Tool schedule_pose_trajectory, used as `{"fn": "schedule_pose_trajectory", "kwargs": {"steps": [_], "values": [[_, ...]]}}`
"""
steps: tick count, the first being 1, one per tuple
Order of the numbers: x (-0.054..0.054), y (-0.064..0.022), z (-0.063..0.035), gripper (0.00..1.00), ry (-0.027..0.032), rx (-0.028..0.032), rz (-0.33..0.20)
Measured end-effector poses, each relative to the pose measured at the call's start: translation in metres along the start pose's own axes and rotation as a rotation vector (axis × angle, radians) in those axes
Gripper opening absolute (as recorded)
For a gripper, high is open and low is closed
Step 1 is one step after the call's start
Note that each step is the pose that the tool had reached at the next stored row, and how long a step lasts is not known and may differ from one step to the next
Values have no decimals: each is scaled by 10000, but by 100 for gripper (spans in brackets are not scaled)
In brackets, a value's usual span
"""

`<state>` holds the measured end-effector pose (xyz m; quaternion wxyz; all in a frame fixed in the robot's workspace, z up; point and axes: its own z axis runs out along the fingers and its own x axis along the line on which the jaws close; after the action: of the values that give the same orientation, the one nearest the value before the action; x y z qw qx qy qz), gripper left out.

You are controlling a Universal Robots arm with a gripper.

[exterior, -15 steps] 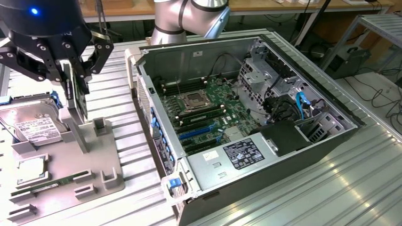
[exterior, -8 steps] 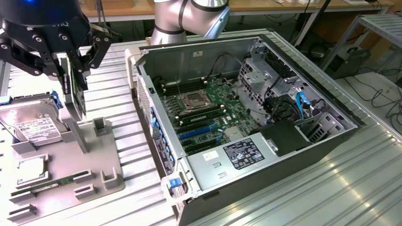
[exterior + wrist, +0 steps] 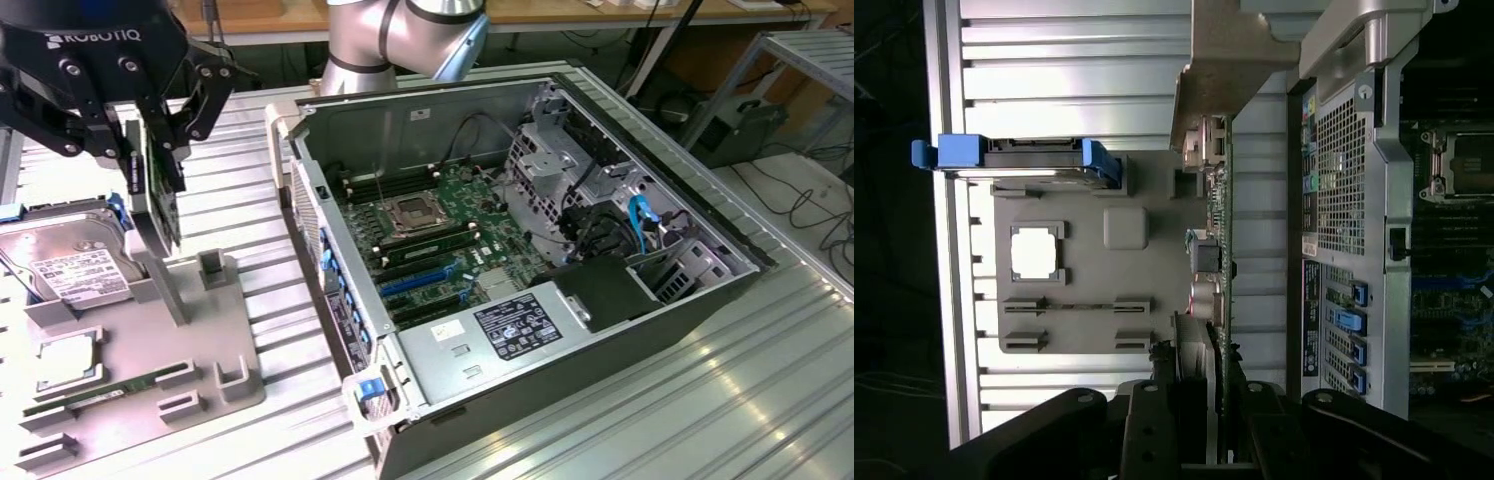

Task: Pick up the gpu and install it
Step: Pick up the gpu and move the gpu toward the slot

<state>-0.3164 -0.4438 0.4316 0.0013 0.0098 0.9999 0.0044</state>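
Note:
The gpu (image 3: 163,205) is a thin dark card that hangs upright on its edge above the grey parts tray (image 3: 234,335) at the exterior view's left. My gripper (image 3: 151,158) is shut on its upper part, one finger on each face. In the wrist view the gpu (image 3: 1220,230) shows edge-on, with its pale metal bracket (image 3: 1226,60) at the far end. There the gripper (image 3: 1216,372) clamps the near end. The card is clear of the tray's holder post (image 3: 214,268).
The open computer case (image 3: 727,285) lies at the exterior view's right, with motherboard (image 3: 441,215) and blue slots (image 3: 416,282) exposed. On the tray sit a hard drive (image 3: 74,262), a processor (image 3: 67,360) and a green memory stick (image 3: 114,392). The arm's base (image 3: 380,40) stands behind the case.

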Motion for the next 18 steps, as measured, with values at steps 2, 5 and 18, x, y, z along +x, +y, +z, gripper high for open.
{"fn": "schedule_pose_trajectory", "kwargs": {"steps": [2, 5, 18], "values": [[0, 0, -1, 28, 1, 1, 0], [-1, 1, -2, 28, 2, 2, 1], [-115, 2, -1, 28, 1, 1, 1]]}}
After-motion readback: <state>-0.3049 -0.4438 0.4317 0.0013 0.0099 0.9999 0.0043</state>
